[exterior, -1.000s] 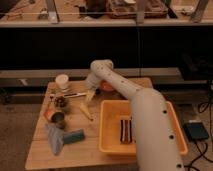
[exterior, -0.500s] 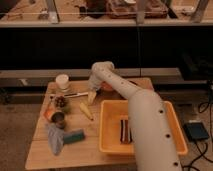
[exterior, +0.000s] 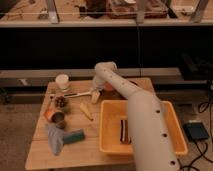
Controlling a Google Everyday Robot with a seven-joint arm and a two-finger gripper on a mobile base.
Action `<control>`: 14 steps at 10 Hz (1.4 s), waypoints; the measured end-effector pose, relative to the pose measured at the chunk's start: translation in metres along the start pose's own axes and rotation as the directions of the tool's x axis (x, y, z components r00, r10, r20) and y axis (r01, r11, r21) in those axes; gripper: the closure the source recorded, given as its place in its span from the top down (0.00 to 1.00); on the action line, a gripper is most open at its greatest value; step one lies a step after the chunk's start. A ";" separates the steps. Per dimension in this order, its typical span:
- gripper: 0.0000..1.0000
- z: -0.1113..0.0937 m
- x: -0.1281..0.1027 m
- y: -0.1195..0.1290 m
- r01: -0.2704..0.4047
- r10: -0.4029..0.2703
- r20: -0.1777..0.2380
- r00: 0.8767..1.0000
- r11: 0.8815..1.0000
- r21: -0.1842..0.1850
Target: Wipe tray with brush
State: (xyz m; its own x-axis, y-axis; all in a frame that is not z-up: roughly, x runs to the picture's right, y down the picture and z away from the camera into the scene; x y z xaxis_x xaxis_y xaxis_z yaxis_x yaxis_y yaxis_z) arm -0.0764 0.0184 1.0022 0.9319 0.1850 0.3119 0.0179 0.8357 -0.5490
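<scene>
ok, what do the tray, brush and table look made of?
Tray: likely plastic, with an even yellow-orange colour and moulded raised walls.
Brush: thin dark-and-white handle, probably plastic; bristles unclear.
Table: looks like wood, with a tan matte top.
Hand: at the brush's end nearest the tray.

Wooden bench (exterior: 82, 152), level, carrying:
- Right half: yellow tray (exterior: 106, 146), flat on the top.
- Rear left: white cup (exterior: 62, 81), upright.
- In front of the cup: brush (exterior: 74, 94), lying flat and crosswise.
- Left side: small dark-brown object (exterior: 61, 102) and round container (exterior: 55, 116).
- Centre: yellow piece (exterior: 86, 111).
- Front left: grey cloth (exterior: 53, 140) touching teal block (exterior: 75, 136).

Pincer (exterior: 95, 95) is low over the bench at the brush's right end.
</scene>
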 end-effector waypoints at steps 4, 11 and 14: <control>0.35 0.001 0.003 0.003 -0.032 0.032 0.043 0.999 0.999 -0.009; 0.10 -0.058 0.009 0.004 -0.018 0.008 0.116 0.993 0.996 0.090; 0.10 -0.107 0.035 0.019 -0.017 -0.002 0.135 0.991 0.990 0.140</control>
State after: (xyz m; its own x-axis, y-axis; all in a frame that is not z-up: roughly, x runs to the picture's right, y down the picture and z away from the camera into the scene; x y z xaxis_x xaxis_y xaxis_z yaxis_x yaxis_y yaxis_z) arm -0.0048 -0.0146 0.9190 0.8743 0.2514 0.4152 -0.0488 0.8966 -0.4402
